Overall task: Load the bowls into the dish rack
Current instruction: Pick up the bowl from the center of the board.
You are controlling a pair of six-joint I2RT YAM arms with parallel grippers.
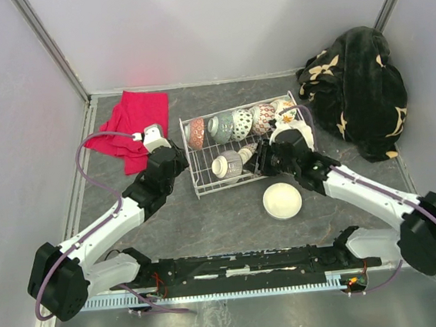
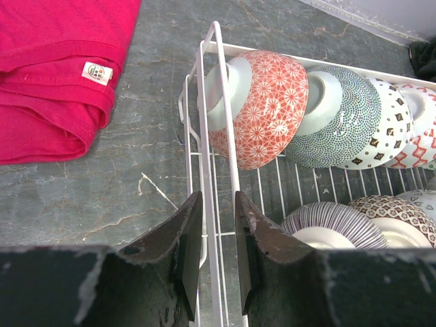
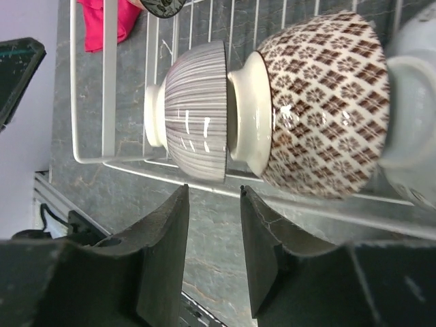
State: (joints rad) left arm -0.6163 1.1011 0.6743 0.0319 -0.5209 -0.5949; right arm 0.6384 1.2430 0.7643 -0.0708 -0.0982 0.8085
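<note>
Hovering my right gripper (image 3: pixel 213 194) just outside the front rail of the dish rack (image 3: pixel 109 82), I have its jaws a little way apart with nothing between them. Straight ahead in the front row, a striped bowl (image 3: pixel 197 109) stands on edge with a brown-checked bowl (image 3: pixel 320 102) nested against it. A pale bowl (image 3: pixel 409 102) shows at the right edge of that view.

My left gripper (image 2: pixel 218 204) is at the rack's left end, low in its wrist view. The jaws are narrowed to a slim gap and pinch nothing. I cannot tell whether they bracket the rim wire or are clear of it. Beyond them a red bowl (image 2: pixel 262 109) leads the back row, which runs toward the upper right and looks full.

In the overhead view one white bowl (image 1: pixel 283 200) sits upright on the tabletop (image 1: pixel 209 226), below the rack and right of centre, apart from it and near my right arm. I judge the loading nearly finished, this being the only loose bowl I can see.

The next move calls for backing the right gripper off the rail and swinging it down-frame over the white bowl. Then I would widen the jaws and take the rim with one finger inside. The bowl must be tipped on edge to slot into the front row. Bare wire shows left of the striped bowl, while the right end is hidden under my gripper.
</note>
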